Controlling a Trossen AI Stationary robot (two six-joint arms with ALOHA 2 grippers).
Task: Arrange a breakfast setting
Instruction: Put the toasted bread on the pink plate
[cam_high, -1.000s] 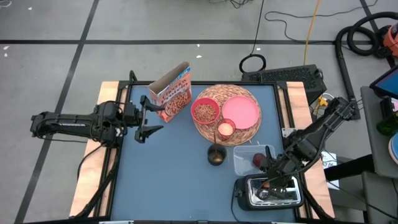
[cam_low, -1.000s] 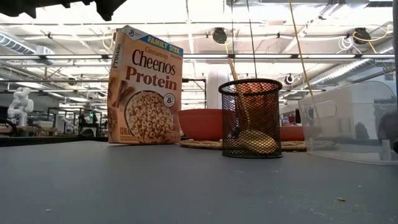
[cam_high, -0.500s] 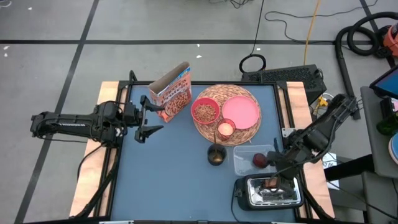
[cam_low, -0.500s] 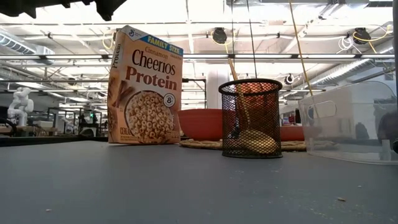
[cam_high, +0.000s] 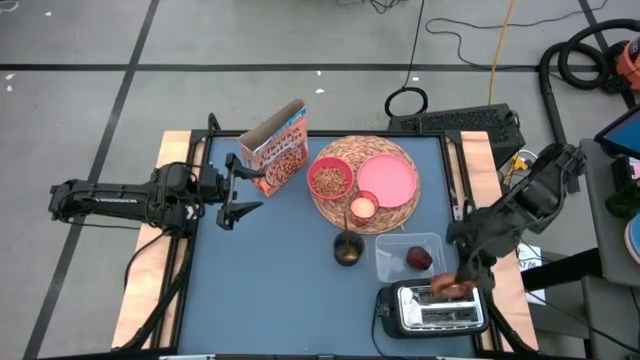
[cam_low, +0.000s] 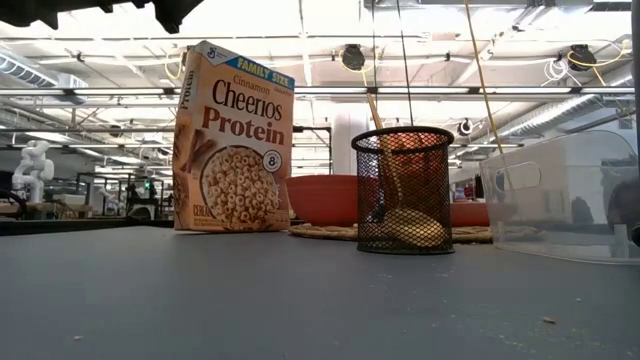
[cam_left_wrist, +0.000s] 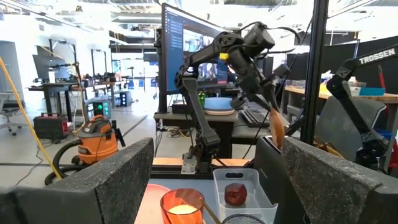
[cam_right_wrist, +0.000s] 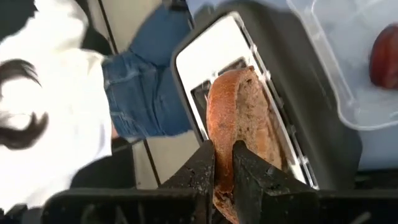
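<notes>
Blue table (cam_high: 270, 290), toaster (cam_high: 432, 310), tub (cam_high: 398, 258) beside

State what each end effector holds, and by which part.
Right end effector pinches the browned bread by its edge, above the toaster. Left end effector holds nothing.

one cereal box (cam_high: 277, 150), one bowl (cam_high: 330, 179), one plate (cam_high: 386, 179)

The orange-brown cereal box (cam_low: 233, 138) carries most of the readable print: "FAMILY SIZE" on a blue corner band, "Cinnamon", "Cheerios" and "Protein" in large letters, "Protein" again down its side, and an "8" in a white circle. In the left wrist view, a dark robot arm (cam_left_wrist: 372, 73) at the edge reads "TROSSEN".
</notes>
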